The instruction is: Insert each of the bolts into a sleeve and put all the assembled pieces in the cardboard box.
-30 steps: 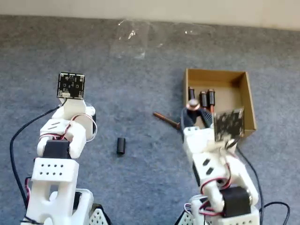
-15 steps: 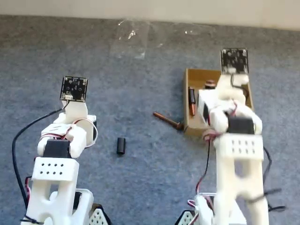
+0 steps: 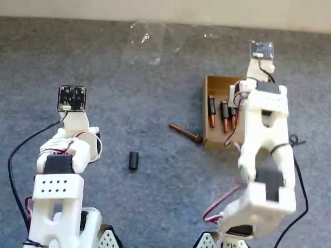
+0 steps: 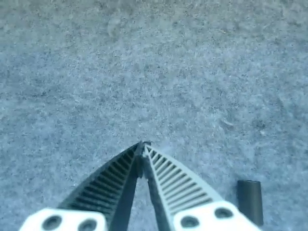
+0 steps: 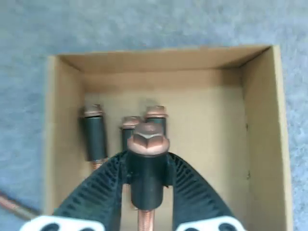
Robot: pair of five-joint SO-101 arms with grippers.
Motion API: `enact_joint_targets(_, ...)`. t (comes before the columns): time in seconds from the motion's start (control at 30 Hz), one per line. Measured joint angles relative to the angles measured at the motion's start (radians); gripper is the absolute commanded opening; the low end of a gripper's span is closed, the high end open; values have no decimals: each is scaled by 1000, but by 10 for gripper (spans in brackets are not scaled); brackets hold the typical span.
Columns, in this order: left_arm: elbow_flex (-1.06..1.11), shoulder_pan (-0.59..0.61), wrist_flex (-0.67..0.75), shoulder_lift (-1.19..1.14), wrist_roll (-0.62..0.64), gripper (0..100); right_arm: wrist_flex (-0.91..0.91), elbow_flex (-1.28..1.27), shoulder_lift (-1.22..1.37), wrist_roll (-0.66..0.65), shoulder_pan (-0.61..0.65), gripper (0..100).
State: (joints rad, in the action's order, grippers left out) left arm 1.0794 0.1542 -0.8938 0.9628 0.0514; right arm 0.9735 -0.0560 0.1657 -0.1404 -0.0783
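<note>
My right gripper [image 5: 147, 161] is shut on a copper bolt seated in a black sleeve [image 5: 145, 185] and holds it upright over the cardboard box [image 5: 260, 120]. Three assembled pieces [image 5: 95, 137] lie on the box floor below. In the high view the right arm [image 3: 261, 119] stretches over the box [image 3: 205, 111]. A loose copper bolt [image 3: 183, 132] lies on the carpet just left of the box. A loose black sleeve [image 3: 133, 160] lies between the arms, also seen in the left wrist view [image 4: 250, 201]. My left gripper [image 4: 143, 145] is shut, holds nothing and hangs over bare carpet.
A crumpled clear plastic bag [image 3: 145, 39] lies at the far edge of the grey carpet. The left arm [image 3: 70, 147] stands well left of the sleeve. Open carpet lies between the arms and beyond the box.
The right arm has come down from the box's near side and stretched out over the box with the assembled piece. The left arm has shifted slightly to the left.
</note>
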Motion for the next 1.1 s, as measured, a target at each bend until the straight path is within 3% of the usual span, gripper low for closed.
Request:
enact_joint_targets(0.47,20,0,3,0,0,7,276,516,465,-143,-11,36)
enact_joint_targets(0.63,94,0,104,0,0,7,368,632,517,-160,-8,139)
enact_joint_targets(1.1,98,0,129,0,0,7,463,723,483,-163,-11,145)
